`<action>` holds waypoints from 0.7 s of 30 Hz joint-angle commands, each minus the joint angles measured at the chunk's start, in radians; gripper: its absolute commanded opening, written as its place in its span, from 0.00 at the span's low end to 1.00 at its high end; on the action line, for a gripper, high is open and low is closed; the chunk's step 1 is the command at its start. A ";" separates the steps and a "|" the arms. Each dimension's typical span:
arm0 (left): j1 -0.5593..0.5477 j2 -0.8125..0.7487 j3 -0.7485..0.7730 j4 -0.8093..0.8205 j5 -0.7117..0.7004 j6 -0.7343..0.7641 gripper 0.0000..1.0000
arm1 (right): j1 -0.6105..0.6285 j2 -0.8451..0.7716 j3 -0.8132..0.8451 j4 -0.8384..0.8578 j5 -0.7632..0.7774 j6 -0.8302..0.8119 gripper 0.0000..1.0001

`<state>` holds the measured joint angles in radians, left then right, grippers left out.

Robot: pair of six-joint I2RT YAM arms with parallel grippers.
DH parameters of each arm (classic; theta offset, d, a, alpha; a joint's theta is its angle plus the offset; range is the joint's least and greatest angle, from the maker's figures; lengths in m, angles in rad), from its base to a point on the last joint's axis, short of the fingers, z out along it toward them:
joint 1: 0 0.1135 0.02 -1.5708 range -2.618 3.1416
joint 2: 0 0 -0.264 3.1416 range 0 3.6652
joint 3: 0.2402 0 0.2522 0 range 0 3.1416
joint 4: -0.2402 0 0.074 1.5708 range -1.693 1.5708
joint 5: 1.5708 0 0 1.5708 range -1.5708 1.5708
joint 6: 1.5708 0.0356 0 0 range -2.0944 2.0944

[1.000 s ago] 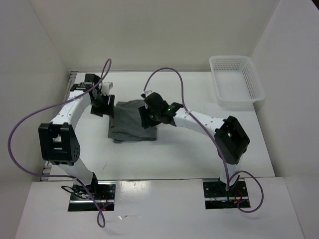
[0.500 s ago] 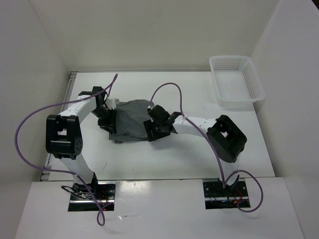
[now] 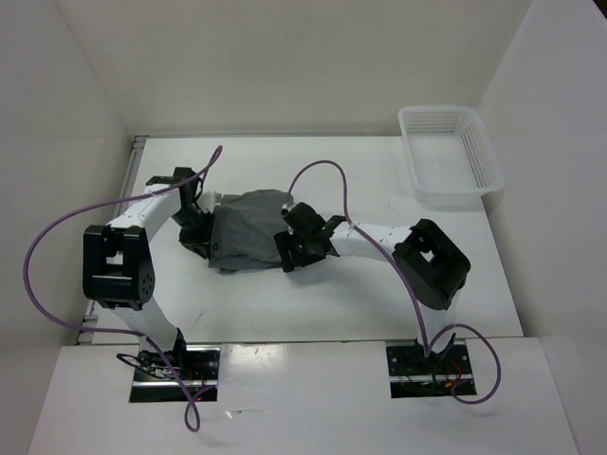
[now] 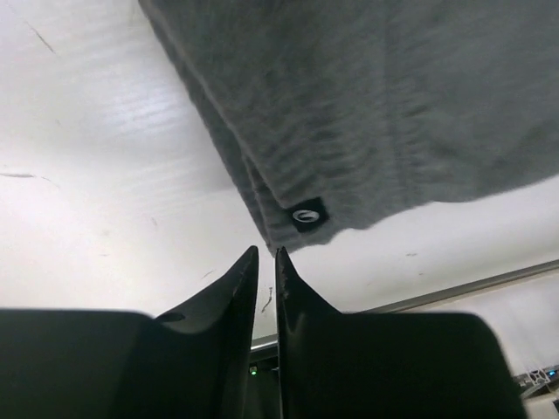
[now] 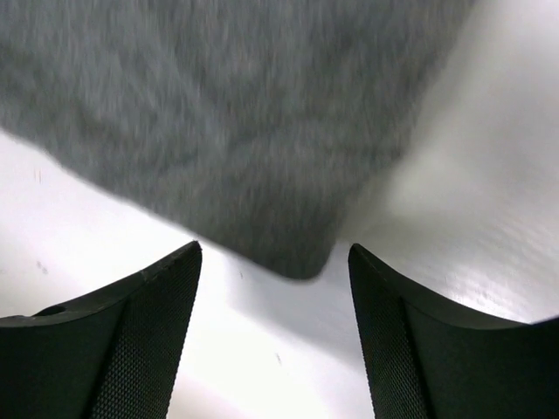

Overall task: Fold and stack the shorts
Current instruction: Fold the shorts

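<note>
Finding dark grey shorts (image 3: pixel 248 230) bunched centre-left on worktop (image 3: pixel 379 303), btw. both arms. Left end effector (image 4: pixel 266 260): pinched narrow, empty, tips just short of hem corner w/ small tag (image 4: pixel 307 213). Right end effector (image 5: pixel 275 253): spread wide, facing other corner, prob. lined up to grab for next fold.

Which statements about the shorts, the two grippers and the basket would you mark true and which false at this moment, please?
1. The left gripper has its fingers spread wide. False: they are shut, with nothing between them.
2. The right gripper is open. True.
3. The dark grey shorts lie inside the white mesh basket. False: they lie on the table between the two grippers, and the basket stands apart at the far right corner.
4. A small black tag shows near a corner of the shorts. True.
</note>
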<state>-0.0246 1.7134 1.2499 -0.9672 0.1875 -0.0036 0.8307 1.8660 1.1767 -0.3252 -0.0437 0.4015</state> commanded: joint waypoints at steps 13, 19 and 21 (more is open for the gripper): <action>0.044 -0.009 0.040 0.007 -0.097 0.004 0.40 | -0.243 -0.151 -0.109 0.232 -0.311 0.191 0.71; 0.054 0.052 0.161 -0.004 0.113 0.004 0.57 | -0.243 0.004 -0.057 0.232 -0.378 0.200 0.69; 0.054 0.090 0.174 -0.018 0.150 0.004 0.58 | -0.243 0.013 -0.057 0.232 -0.387 0.209 0.67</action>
<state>0.0303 1.7485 1.3949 -0.9501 0.2157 -0.0036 0.5800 1.8744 1.0939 -0.1383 -0.3832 0.5842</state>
